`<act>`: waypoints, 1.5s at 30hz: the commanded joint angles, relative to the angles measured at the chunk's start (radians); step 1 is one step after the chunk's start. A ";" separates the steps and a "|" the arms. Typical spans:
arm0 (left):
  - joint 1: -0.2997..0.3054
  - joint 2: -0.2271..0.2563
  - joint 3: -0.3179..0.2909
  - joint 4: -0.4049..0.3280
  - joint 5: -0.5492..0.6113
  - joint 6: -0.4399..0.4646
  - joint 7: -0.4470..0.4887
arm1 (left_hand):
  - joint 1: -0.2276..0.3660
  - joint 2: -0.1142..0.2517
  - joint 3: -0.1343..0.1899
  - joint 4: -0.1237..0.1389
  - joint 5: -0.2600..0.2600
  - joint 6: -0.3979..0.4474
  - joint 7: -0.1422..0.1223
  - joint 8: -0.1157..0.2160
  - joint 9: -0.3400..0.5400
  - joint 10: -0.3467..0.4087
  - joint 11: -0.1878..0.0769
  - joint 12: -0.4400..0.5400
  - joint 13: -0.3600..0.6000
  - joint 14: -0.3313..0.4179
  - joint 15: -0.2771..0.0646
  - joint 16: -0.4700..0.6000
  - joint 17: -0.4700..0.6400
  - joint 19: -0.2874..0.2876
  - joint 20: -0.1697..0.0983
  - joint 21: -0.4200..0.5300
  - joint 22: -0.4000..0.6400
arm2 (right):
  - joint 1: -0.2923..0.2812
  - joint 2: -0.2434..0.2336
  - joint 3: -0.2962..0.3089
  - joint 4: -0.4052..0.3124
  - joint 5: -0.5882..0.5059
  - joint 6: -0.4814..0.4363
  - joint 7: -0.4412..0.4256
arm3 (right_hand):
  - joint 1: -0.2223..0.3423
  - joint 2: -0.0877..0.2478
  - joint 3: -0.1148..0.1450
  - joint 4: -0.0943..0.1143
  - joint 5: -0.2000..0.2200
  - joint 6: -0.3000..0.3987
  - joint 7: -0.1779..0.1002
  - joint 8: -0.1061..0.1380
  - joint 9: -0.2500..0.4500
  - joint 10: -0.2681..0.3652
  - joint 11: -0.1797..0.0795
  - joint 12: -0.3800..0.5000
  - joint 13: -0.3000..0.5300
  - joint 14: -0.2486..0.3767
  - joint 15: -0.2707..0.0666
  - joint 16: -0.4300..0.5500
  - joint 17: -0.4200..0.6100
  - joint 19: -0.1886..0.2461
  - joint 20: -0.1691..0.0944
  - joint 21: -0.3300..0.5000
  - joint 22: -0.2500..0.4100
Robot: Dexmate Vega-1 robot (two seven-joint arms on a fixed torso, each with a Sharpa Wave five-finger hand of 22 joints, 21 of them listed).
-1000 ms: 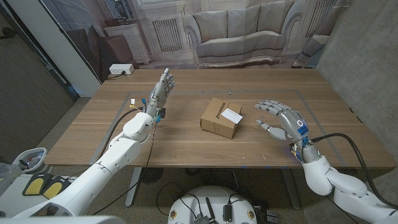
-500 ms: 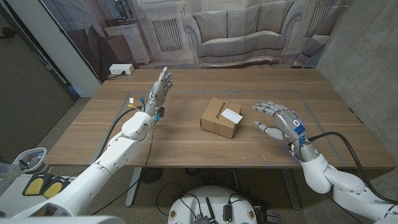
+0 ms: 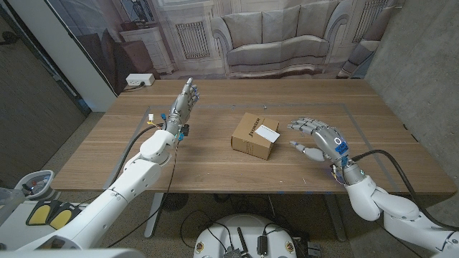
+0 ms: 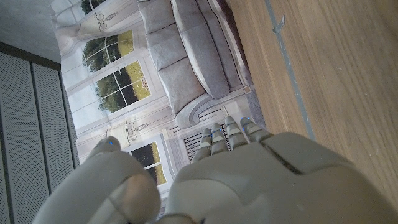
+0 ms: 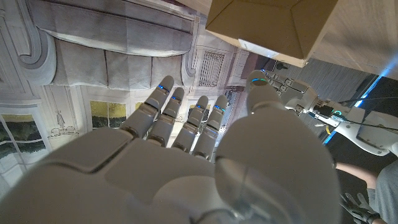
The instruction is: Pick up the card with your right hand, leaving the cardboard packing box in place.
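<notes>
Right hand [image 3: 320, 139], fingers spread and holding nothing, hovered just right of the brown cardboard packing box [image 3: 255, 135] at the wooden surface's [image 3: 215, 168] middle, the small white card [image 3: 267, 131] lying ungrasped on top, so pickup remained.

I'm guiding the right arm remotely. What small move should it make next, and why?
Probably ease the right robot hand toward the white card lying on top of the box. The robot hand is open and empty, beside the box with a gap between them.
</notes>
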 commanded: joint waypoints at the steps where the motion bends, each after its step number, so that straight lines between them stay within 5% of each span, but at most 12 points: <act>1: 0.014 0.009 -0.006 -0.024 0.002 0.006 0.014 | 0.003 0.006 -0.003 0.003 0.010 0.003 -0.001 -0.001 0.002 0.009 -0.004 -0.004 0.003 0.003 0.002 0.001 0.005 -0.001 -0.003 0.004 0.002 | 0.041 -0.015 -0.044 0.018 -0.015 -0.009 0.009 | -0.005 0.001 -0.001 0.005 0.007 0.010 -0.003 0.007 0.004 0.006 -0.002 -0.003 0.004 0.005 -0.125 -0.001 0.002 0.007 -0.082 0.004 0.003; 45: 0.064 0.030 -0.029 -0.077 0.003 0.008 0.038 | 0.007 0.011 -0.014 0.003 0.010 0.003 -0.001 -0.001 0.002 0.010 -0.004 -0.004 0.003 0.003 0.002 0.000 0.005 -0.002 -0.002 0.004 0.002 | 0.199 0.036 -0.199 0.139 -0.089 -0.043 -0.023 | 0.001 0.004 -0.007 0.005 0.016 0.042 -0.004 0.011 0.005 0.018 -0.004 -0.007 0.005 0.023 -0.130 0.000 0.003 0.014 -0.085 0.006 0.004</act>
